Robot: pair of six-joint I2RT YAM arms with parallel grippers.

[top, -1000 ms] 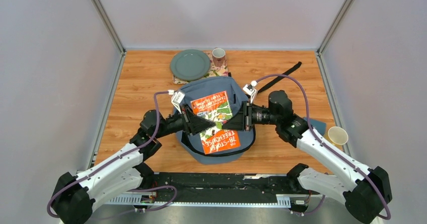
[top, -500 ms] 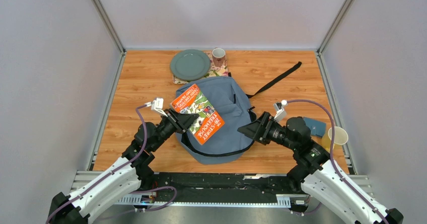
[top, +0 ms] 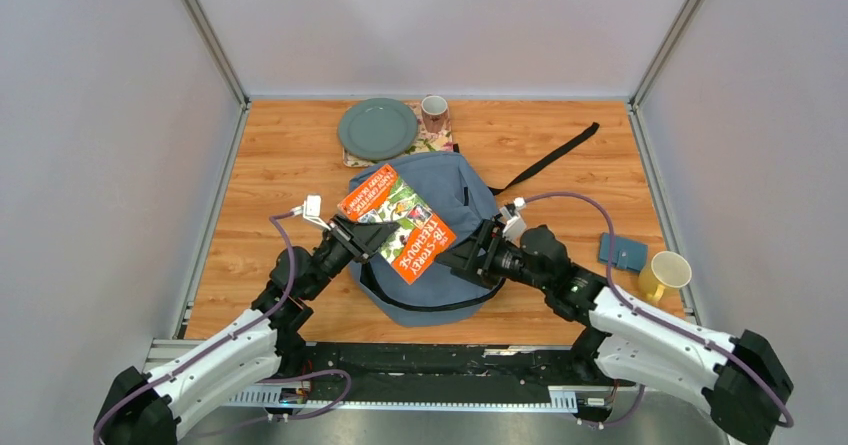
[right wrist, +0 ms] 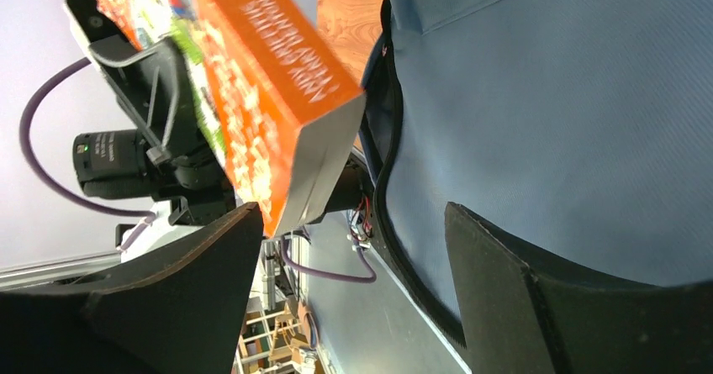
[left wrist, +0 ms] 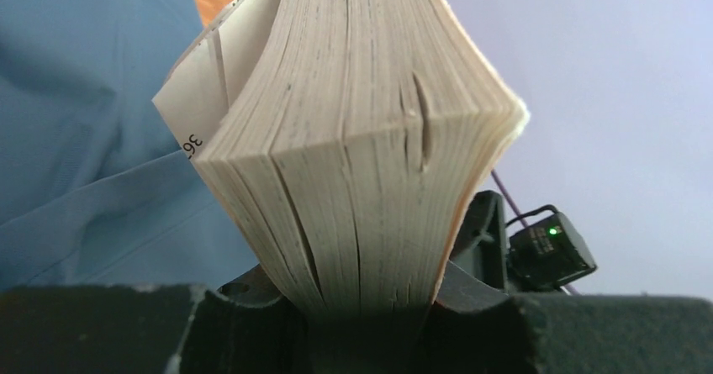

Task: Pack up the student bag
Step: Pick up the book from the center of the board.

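The student bag (top: 455, 190), grey-blue with dark zips, lies flat in the middle of the wooden table. An orange paperback book (top: 397, 222) hangs tilted over the bag's left half, and my left gripper (top: 365, 237) is shut on its lower edge. In the left wrist view the fanned pages (left wrist: 361, 139) rise from between the jaws of the left gripper (left wrist: 370, 307), with the bag (left wrist: 76, 97) behind. My right gripper (top: 462, 258) stands open and holds nothing, low over the bag just right of the book. In the right wrist view the right gripper (right wrist: 353, 256) sits between the book (right wrist: 269, 113) and the bag (right wrist: 546, 97).
A green plate (top: 377, 128) and a mug (top: 434, 113) stand on a patterned mat at the back. A black strap (top: 550, 157) trails from the bag towards the back right. A yellow cup (top: 665, 272) and a small blue pouch (top: 623, 252) lie at the right edge.
My right gripper let go of the book and opened, drew back to the right, then came in again towards the bag. My left gripper carried the book leftwards, still gripping it.
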